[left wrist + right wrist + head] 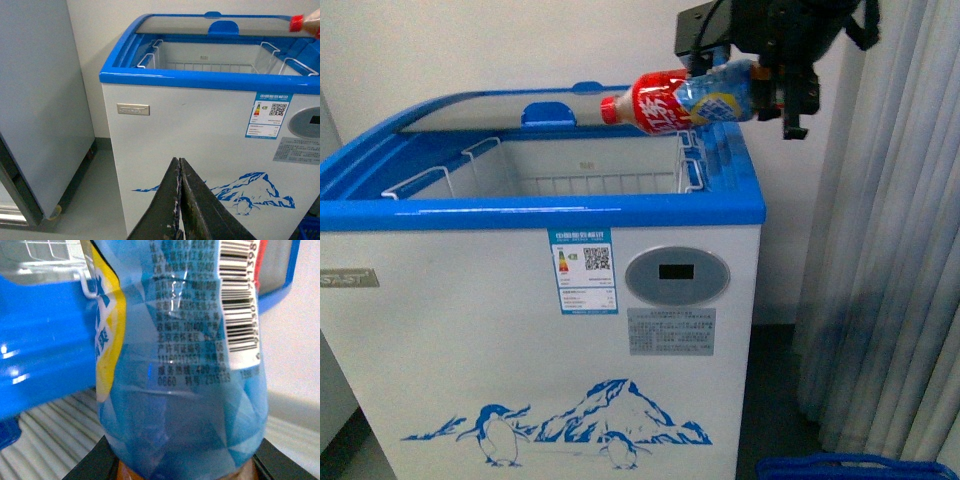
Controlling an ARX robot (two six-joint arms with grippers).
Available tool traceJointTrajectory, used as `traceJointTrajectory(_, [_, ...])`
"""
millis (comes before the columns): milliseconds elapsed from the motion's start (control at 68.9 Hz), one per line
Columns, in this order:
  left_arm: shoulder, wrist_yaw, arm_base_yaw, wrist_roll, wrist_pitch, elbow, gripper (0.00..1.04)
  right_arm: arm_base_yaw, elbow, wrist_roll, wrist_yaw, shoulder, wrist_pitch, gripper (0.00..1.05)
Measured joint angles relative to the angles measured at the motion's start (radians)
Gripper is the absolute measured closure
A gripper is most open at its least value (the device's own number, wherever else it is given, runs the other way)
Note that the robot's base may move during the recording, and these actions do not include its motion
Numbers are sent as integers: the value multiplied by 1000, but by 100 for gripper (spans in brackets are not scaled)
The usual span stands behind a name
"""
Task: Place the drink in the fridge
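The drink [675,102], a small bottle with a red cap, red label and blue-and-yellow lower part, lies sideways in the air over the fridge's right rim, cap pointing left. My right gripper [760,85] is shut on its base end. In the right wrist view the drink [180,365] fills the frame between the jaws. The fridge [540,330] is a white chest cooler with a blue rim and penguin graphic; its glass lid is slid back and white wire baskets [580,170] show inside. My left gripper [179,200] is shut and empty, low in front of the fridge [200,130].
A grey-white cabinet [40,100] on casters stands left of the fridge. Pale curtains [880,250] hang to the right. A blue object [850,467] lies on the floor at the lower right. A white wall is behind the fridge.
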Motion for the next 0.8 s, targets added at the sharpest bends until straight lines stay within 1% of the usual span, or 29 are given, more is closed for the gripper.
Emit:
traceJointTrajectory(232, [-45,0,0,-1,-42,0,102,33,82,-175,3,114,58,64])
traceJointTrajectory(276, [-81,0,0,-1,-87,0,102,36,82,-203,3,125,72,64])
traceJointTrajectory(290, [-108,1,0,-1,-130,0,102,37,82,-216,3,128,76,64])
traceJointTrajectory(348, [-177,0,0,-1,-203,0,102,40,74,-238,3,135,101,64])
traceJointTrajectory(450, [-213,0,0,-1,-216,0,102,44,44,-242,9,137,163,64])
traceJointTrajectory(493, [-213,0,0,-1,-217,0,102,47,32,-241,8,136,177,58])
traceJointTrajectory(508, [-214,0,0,-1,-217,0,102,49,23,-238,6,135,185,54])
traceJointTrajectory(624, [-217,0,0,-1,-218,0,102,63,-35,-207,-11,116,211,37])
traceJointTrajectory(754, [-217,0,0,-1,-219,0,102,77,-183,-114,-77,4,260,7])
traceJointTrajectory(798, [-217,0,0,-1,-219,0,102,74,-240,-73,-84,-58,277,7])
